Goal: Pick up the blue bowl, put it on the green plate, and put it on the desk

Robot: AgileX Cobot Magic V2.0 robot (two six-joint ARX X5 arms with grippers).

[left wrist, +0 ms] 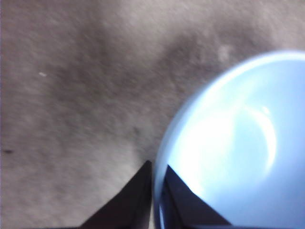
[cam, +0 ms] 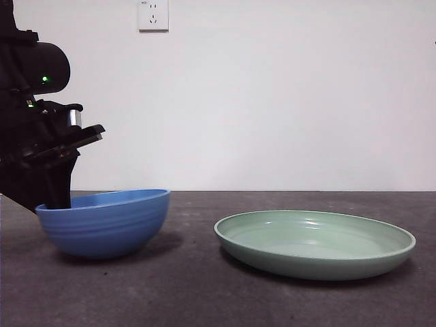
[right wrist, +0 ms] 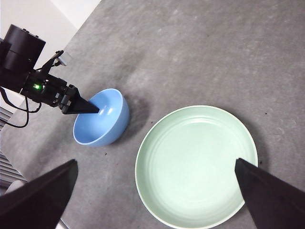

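The blue bowl (cam: 105,221) sits on the desk (cam: 204,293) at the left, tipped slightly. My left gripper (left wrist: 157,164) is shut on its rim, one jaw inside and one outside. That gripper comes down from the left in the front view (cam: 58,199) and also shows in the right wrist view (right wrist: 90,109). The green plate (cam: 315,244) lies flat and empty to the right of the bowl, a short gap apart. My right gripper (right wrist: 155,162) is open and empty, high above the plate (right wrist: 195,164) and the bowl (right wrist: 102,119).
A white wall with a socket (cam: 152,15) stands behind the desk. The left arm's dark body (cam: 30,122) fills the left edge of the front view.
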